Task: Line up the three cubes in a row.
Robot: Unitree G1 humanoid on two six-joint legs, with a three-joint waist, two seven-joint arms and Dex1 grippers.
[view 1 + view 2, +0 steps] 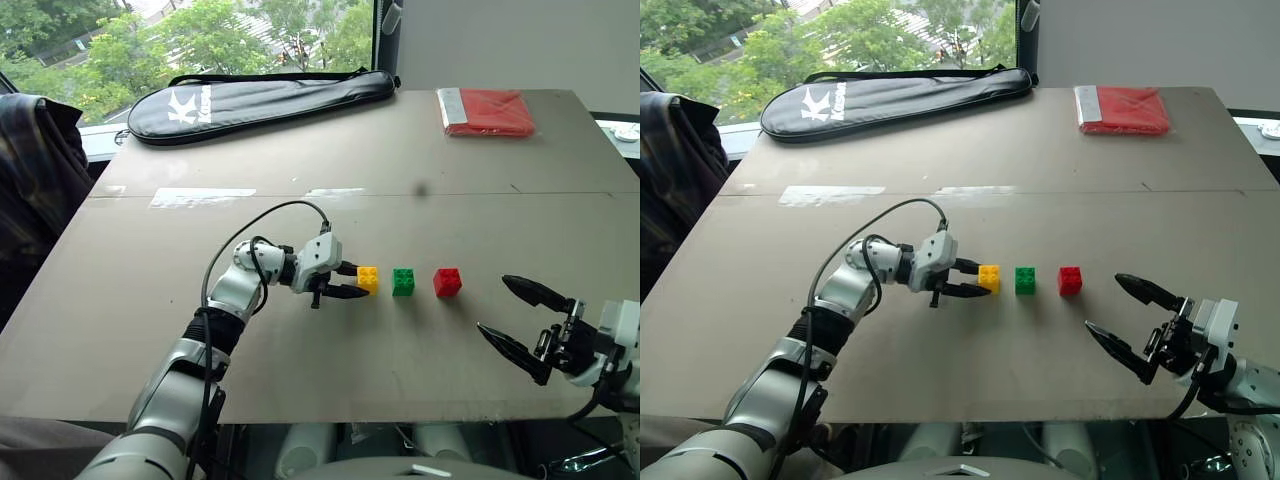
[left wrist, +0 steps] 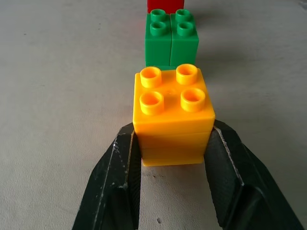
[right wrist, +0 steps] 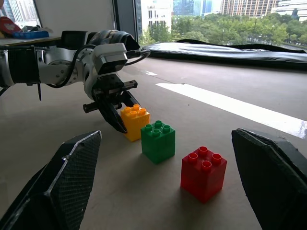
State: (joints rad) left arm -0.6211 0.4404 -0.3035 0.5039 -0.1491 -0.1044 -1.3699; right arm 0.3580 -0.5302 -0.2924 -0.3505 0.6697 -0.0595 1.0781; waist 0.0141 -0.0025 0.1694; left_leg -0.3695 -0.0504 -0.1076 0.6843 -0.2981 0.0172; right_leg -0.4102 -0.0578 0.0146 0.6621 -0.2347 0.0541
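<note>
Nearest the head camera, at about four o'clock in its view, the right gripper (image 1: 520, 320) hangs over the front edge of the counter (image 1: 300, 370) with its two black fingers (image 1: 537, 292) spread as wide as they go and nothing between them. It points toward the cubes but stands well apart from them.

At the centre of the counter the three cubes sit in a straight row, studs up, with small gaps between them. The yellow cube (image 1: 368, 279) is at the nine o'clock end, the green cube (image 1: 403, 281) is in the middle, and the red cube (image 1: 447, 282) is at the three o'clock end, closest to the right gripper.

From nine o'clock the left gripper (image 1: 350, 283) reaches in nearly level along the line of the row and is clamped on the yellow cube. In the left wrist view one black finger (image 2: 120, 177) presses each side face of that cube's lower half, while the green cube and a sliver of the red one line up straight behind it. The right wrist view shows the same grip from the opposite side, with the yellow cube resting on the counter surface.

Farther back, at about eleven o'clock, a black racket bag (image 1: 260, 100) lies along the far edge of the counter. A flat red packet (image 1: 487, 111) lies near the far corner at about one o'clock.
</note>
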